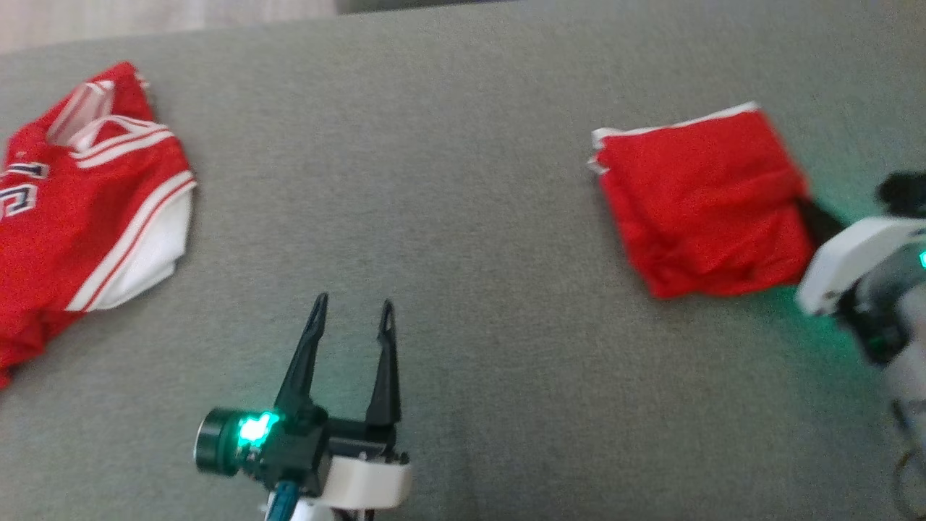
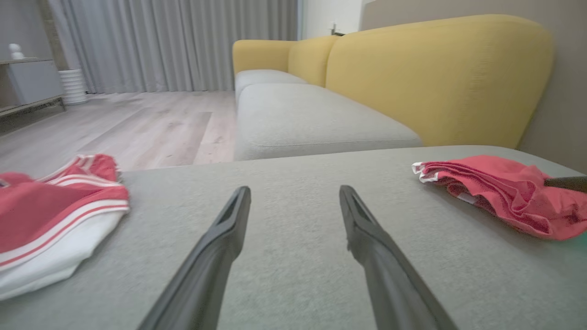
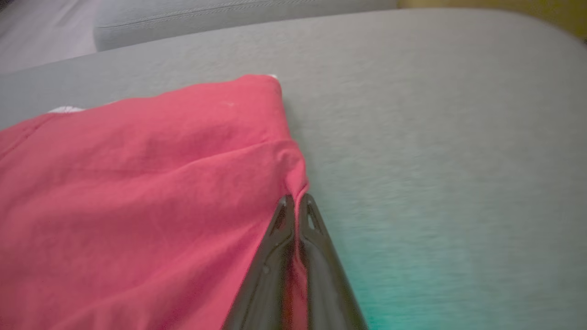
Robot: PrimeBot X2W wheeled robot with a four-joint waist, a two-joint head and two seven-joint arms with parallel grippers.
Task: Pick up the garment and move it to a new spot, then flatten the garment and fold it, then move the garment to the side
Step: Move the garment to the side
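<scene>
**A thin pinch on a folded stack**

Nearest, at 6 o'clock in the head view, the left pincer [image 1: 354, 301] hangs over bare cushion [image 1: 448, 181]. Its fingers are spread wide with nothing between them. From there it gives the fold no support.

At 3 o'clock the garment [image 1: 705, 202] lies folded into a compact red block, with white trim showing along its far edge. The right pincer [image 3: 297, 199] is clamped tight on a small ridge of cloth at the block's right edge, with red fabric squeezed between the fingers. The fold looks done, so the step in hand is likely the shift to the side.

The risk sits in that grip. It seems to catch only a tuck of the edge, perhaps not every layer. A drag across the rough cushion may carry the top layers and hold back the bottom ones, opening the fold. A quick lift may let the block hang and unroll, or the cloth slip free.

At 9 o'clock a jersey [image 1: 87, 210] lies well apart, out of harm's way. Beyond the far rim, at 11 o'clock, is floor [image 1: 145, 22], so an overlong move that way could drop the garment.
</scene>
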